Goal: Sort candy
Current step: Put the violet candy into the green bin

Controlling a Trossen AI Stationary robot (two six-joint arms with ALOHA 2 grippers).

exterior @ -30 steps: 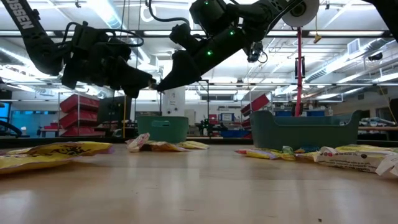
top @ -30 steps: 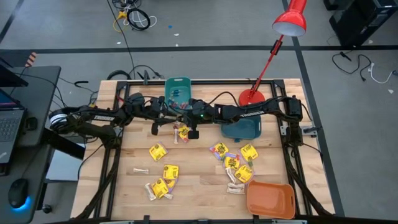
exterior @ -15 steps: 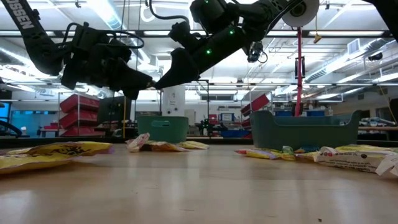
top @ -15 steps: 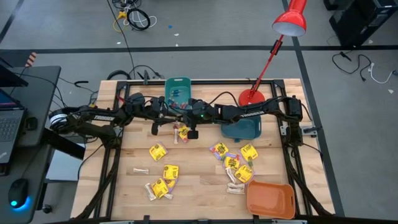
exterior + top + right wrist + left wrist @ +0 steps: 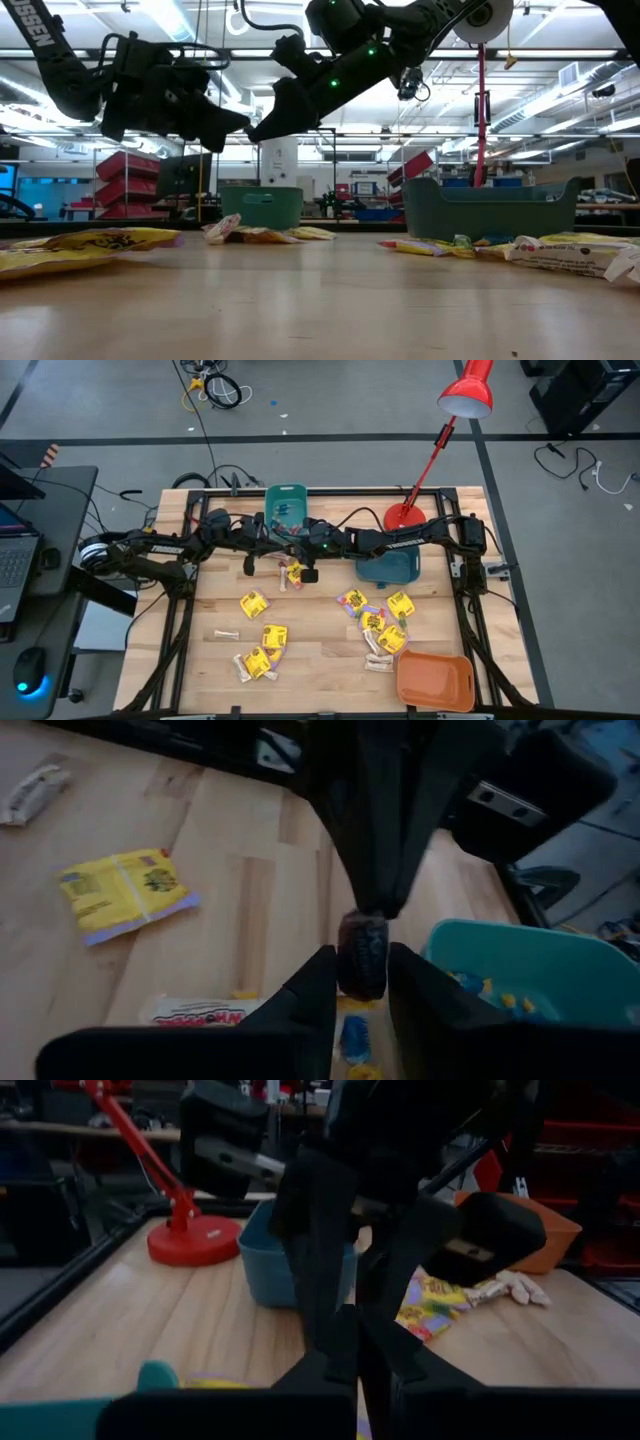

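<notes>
My two grippers meet tip to tip above the table's middle, in front of the far teal bin (image 5: 285,505). Between them hangs a small dark wrapped candy (image 5: 362,955). My left gripper (image 5: 248,120) reaches in level from the table's left and is shut on it. My right gripper (image 5: 362,988) slants down from the table's right, its fingers standing slightly apart on either side of the piece. Yellow candy packets (image 5: 253,603) and whitish sticks (image 5: 227,632) lie flat on the wood below. My left gripper pinches one end of the dark candy (image 5: 366,918) between its two fingertips, which come in level from the table's left. The piece sticks out past the fingertips, clear of the table. My right gripper's fingers (image 5: 318,982) flank the piece's sides; I cannot tell whether they touch it.
A darker teal bin (image 5: 390,568) stands right of centre and an orange bin (image 5: 435,680) at the near right corner. A red desk lamp's base (image 5: 405,517) stands at the far right. More packets (image 5: 385,625) cluster at the near right, and loose candy (image 5: 293,573) lies under the grippers.
In the low view my left gripper's fingers have come together at the meeting point. Both arms have stayed where they were, and the candy on the table has not moved.
</notes>
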